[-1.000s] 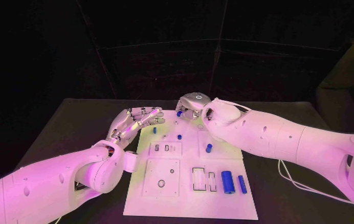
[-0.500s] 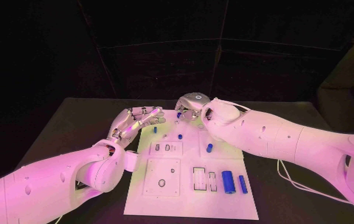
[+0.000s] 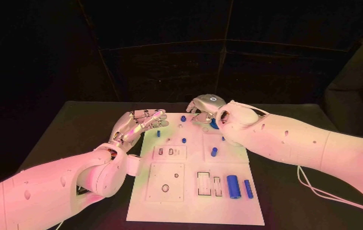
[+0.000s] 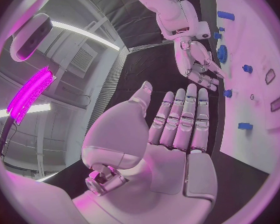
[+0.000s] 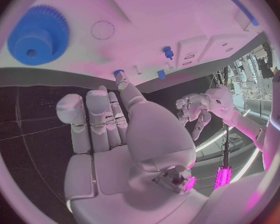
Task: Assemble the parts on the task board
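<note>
The right robot hand [image 3: 205, 110] has shifted rightward (uncovering a blue gear [image 3: 215, 124]).

No readable text, labels, brands or numbers were seen on anything in any view.

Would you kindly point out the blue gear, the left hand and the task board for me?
blue gear [image 5: 38, 35], right wrist view, on its toothed face.
left hand [image 3: 138, 123], head view, on the palm.
task board [image 3: 195, 209], head view, on its bare near end.

Task board [image 3: 193, 198] matt white plastic; gear [image 5: 38, 36] blue plastic.
</note>
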`<state>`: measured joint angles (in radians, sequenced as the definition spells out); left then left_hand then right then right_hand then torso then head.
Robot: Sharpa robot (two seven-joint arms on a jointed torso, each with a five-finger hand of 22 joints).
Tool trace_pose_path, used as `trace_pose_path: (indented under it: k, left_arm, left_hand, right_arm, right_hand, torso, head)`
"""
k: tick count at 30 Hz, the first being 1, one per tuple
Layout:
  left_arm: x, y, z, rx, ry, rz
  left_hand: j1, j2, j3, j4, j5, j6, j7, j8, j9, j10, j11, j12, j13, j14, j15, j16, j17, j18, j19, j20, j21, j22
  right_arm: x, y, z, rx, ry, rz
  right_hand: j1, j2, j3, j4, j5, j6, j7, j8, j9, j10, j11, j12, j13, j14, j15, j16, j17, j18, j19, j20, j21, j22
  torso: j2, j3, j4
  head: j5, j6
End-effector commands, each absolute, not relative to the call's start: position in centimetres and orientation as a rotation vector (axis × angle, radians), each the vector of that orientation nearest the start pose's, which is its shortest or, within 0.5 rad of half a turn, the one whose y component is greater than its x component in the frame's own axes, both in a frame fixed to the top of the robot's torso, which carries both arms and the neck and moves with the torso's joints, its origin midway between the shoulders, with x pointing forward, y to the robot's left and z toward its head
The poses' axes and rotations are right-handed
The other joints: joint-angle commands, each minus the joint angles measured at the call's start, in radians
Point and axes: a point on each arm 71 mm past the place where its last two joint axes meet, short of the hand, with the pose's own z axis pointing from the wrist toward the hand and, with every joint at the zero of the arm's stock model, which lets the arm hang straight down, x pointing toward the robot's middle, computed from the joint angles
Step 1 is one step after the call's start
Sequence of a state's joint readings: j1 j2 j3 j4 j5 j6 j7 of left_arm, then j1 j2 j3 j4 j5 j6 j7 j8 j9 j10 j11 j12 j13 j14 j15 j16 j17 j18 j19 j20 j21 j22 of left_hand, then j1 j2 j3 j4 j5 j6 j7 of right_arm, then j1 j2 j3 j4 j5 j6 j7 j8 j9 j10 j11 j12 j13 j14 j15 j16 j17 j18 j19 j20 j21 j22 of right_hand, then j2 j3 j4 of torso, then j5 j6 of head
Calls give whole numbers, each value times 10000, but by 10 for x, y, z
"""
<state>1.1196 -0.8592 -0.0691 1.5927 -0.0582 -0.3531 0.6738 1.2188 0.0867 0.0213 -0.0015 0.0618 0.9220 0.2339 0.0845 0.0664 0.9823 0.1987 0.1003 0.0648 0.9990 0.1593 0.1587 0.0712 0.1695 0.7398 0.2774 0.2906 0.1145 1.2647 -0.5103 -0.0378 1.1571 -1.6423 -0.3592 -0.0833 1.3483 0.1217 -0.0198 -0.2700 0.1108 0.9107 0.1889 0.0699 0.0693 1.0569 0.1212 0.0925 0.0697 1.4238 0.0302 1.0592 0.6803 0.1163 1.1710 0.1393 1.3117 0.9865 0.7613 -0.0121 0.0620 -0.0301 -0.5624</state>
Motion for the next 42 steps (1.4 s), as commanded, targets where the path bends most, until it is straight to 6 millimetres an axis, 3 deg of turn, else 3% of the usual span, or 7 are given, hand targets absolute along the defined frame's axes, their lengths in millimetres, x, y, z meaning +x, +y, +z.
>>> trace_pose_path:
  k: [1,6,15,22,29,35,42]
  left_arm:
    - [455,200,-197,-9513,12467,-17048]
    - [455,202,-199,-10241,12918,-17422]
    - [457,204,-195,-10817,13427,-17871]
    - [458,204,-192,-10943,13602,-18129]
    - [459,203,-191,-10930,13642,-18300]
    - [460,203,-191,-10923,13662,-18353]
    - [461,202,-192,-10948,13738,-18339]
  left_hand:
    - [-57,119,-6,-76,44,-45,277,-83,-20,-50,71,-107,-10,-32,54,-62,-17,142,71,7,-26,-33]
    - [-97,150,-19,-89,47,-117,307,-146,-22,-93,91,-143,-11,31,52,-69,-7,149,125,6,-18,-51]
    - [29,233,67,-243,58,-97,285,-152,-7,-65,71,-110,-4,120,30,-82,2,152,246,-13,8,-76]
    - [135,310,178,-401,59,-44,249,-137,2,12,32,-48,4,239,-7,-63,18,156,354,-44,28,-103]
    - [150,330,201,-426,59,-33,242,-134,3,25,25,-37,4,256,-13,-61,19,155,369,-49,29,-109]
    - [156,339,212,-437,60,-28,238,-132,3,31,22,-32,4,262,-16,-61,20,155,375,-52,29,-112]
    - [163,362,232,-451,60,-14,231,-127,5,41,16,-24,5,273,-20,-60,20,155,385,-56,28,-117]
  right_arm:
    - [549,-144,-152,-2117,14561,5665]
    - [538,-179,-150,-934,15393,5593]
    - [531,-216,-155,-179,16803,4768]
    - [534,-222,-159,-93,17283,4430]
    - [541,-217,-162,-43,17350,4327]
    - [545,-209,-163,32,17277,4305]
    - [549,-202,-165,-119,17379,4085]
  right_hand:
    - [-182,-27,-11,94,112,197,62,90,24,314,-8,161,38,137,-7,156,182,0,168,-5,51,125]
    - [-620,-274,-200,396,360,262,-85,69,3,1533,-259,854,323,260,-169,510,621,-78,516,-110,268,555]
    - [-847,-724,-567,977,501,310,-373,131,6,2476,-592,1874,1140,450,-468,1177,1485,-252,1152,-430,683,1379]
    - [-750,-1237,-765,1799,900,103,-372,87,-1,2174,-608,2987,2246,463,-491,1488,1847,-288,1255,-459,762,1545]
    - [-317,-1425,-695,2664,1019,-86,-338,92,-3,1654,-585,4080,3356,496,-459,1775,2209,-310,1331,-435,829,1688]
    - [28,-1559,-667,3312,1117,-241,-318,111,-4,1502,-575,5401,4623,743,-441,2734,3827,-437,1781,-422,1133,2342]
    - [292,-1571,-720,3794,1108,-272,-237,225,4,3580,-454,12133,11789,1074,-288,4166,6547,-751,2739,-304,1846,3910]
  torso:
    - [-42,21,-99]
    - [-78,59,-212]
    - [-96,101,-259]
    - [-84,92,-249]
    - [-74,75,-214]
    - [-70,76,-218]
    - [-71,80,-232]
  head:
    - [12,38]
    - [31,45]
    - [-53,48]
    - [-82,43]
    - [-108,17]
    - [-96,3]
    - [-95,-5]
